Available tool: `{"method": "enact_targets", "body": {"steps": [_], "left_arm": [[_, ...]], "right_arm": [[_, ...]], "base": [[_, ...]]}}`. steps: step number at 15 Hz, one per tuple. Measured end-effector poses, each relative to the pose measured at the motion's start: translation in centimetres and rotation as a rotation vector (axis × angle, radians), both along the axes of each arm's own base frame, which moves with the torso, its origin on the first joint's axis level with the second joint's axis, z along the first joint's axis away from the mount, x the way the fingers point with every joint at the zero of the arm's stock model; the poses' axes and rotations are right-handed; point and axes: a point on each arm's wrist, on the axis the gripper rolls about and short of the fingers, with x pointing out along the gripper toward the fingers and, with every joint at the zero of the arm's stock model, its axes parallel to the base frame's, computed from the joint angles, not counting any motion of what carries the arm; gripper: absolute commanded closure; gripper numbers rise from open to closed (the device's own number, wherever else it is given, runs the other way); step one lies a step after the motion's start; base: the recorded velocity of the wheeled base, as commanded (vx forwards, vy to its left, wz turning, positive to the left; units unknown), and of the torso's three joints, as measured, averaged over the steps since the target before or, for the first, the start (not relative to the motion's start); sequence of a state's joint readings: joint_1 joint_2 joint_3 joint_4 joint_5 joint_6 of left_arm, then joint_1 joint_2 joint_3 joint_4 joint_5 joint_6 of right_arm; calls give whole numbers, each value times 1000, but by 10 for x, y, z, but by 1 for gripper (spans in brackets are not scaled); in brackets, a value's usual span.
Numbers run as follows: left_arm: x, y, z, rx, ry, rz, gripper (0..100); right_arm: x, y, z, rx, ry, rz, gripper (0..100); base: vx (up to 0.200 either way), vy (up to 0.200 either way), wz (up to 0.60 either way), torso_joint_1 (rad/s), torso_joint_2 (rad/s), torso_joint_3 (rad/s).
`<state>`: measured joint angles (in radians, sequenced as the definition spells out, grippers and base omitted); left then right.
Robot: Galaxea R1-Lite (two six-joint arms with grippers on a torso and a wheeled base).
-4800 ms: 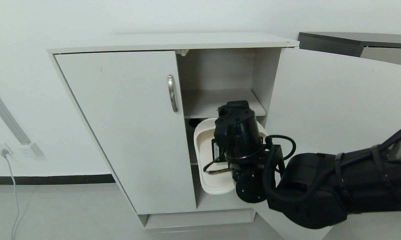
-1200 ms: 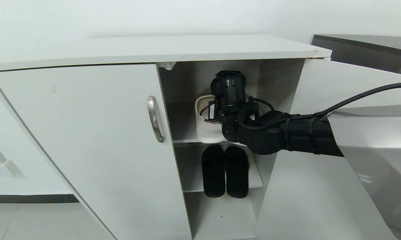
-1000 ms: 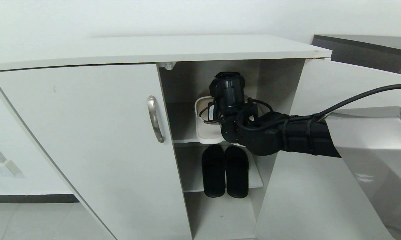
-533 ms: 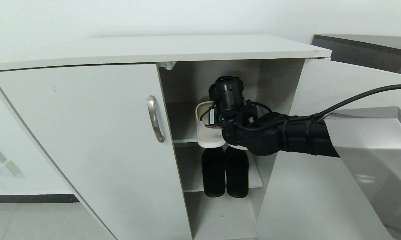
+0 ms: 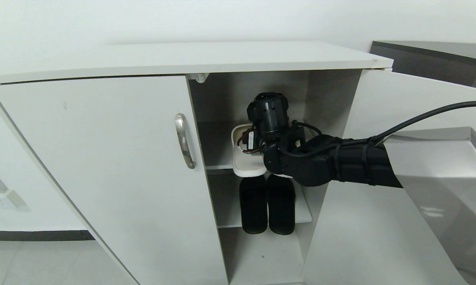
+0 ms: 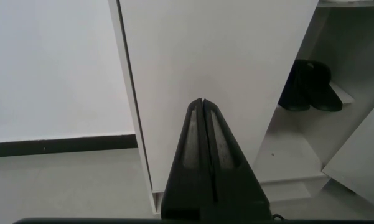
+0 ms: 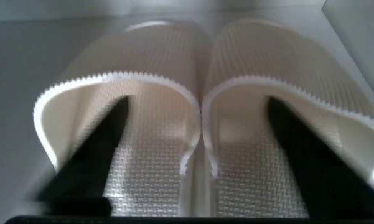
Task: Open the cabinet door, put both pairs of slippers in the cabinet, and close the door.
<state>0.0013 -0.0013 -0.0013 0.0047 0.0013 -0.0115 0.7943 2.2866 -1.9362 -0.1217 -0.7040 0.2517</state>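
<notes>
We see the cabinet (image 5: 222,55) with its left door (image 5: 103,158) shut and its right door (image 5: 400,99) swung wide open. The right arm reaches in through the open half, level with the top shelf (image 5: 218,146).

The white slippers (image 5: 247,164) (image 7: 155,56) lie side by side, touching, on that shelf. Their heels hang over its front edge and their toes point toward the back wall. The right gripper (image 7: 196,109) is spread wide, with one finger (image 7: 90,162) tucked under the strap of each slipper. The fingers stand apart and are not pressed on the walls where the two slippers meet, so we read the grip as released.

The black slippers (image 5: 267,204) (image 6: 311,87) sit as a pair on the middle shelf (image 5: 226,206), directly below the white ones. Their heels stick out a little past the front edge.

The left gripper (image 6: 202,106) hangs outside the cabinet, facing the shut left door. Its two fingers are pressed flat together with nothing between them. The metal handle (image 5: 183,140) stands upright at that door's right edge.
</notes>
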Motion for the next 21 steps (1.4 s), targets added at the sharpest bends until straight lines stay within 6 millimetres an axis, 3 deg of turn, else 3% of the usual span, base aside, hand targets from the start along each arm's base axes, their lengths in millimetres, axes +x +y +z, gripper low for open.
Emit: {"method": "enact_targets", "body": {"steps": [6, 9, 15, 21], "left_arm": [[0, 0, 0, 0, 0, 0, 100], [0, 0, 0, 0, 0, 0, 100], [0, 0, 0, 0, 0, 0, 100], [0, 0, 0, 0, 0, 0, 100]], "right_arm": [[-11, 1, -3, -15, 16, 13, 0], [-29, 0, 1, -21, 19, 28, 0], [-86, -10, 6, -29, 12, 89, 0], [-139, -41, -7, -14, -4, 171, 0]], "base": [[0, 0, 0, 0, 0, 0], [0, 0, 0, 0, 0, 0], [0, 0, 0, 0, 0, 0], [0, 0, 0, 0, 0, 0]]}}
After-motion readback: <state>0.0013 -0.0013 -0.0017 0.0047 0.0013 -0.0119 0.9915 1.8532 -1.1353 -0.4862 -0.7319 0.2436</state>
